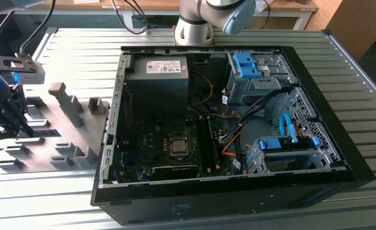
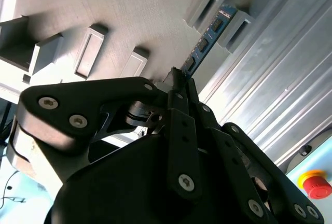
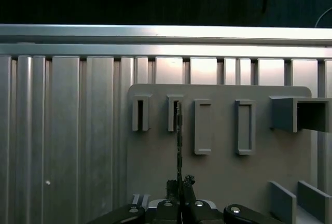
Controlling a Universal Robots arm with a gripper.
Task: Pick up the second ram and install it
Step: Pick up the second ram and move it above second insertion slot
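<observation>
You've got the open black computer case (image 1: 239, 203) lying flat on the slatted metal table (image 1: 79, 45). Inside you can see the grey power supply (image 1: 157, 76), the CPU socket (image 1: 178, 145), a blue drive caddy (image 1: 246, 64) and some orange cables (image 1: 229, 143). On the exterior view's left, just beside the case, sits the grey holder plate (image 1: 47, 143) with its raised blocks (image 1: 60, 96). The second wrist view catches a red stop button (image 2: 315, 183).

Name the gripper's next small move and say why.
Probably a short straight lift: the gripper looks closed on one end of the second ram, whose far end is in the air above the grey holder blocks, so it should get well clear of them before travelling.
</observation>
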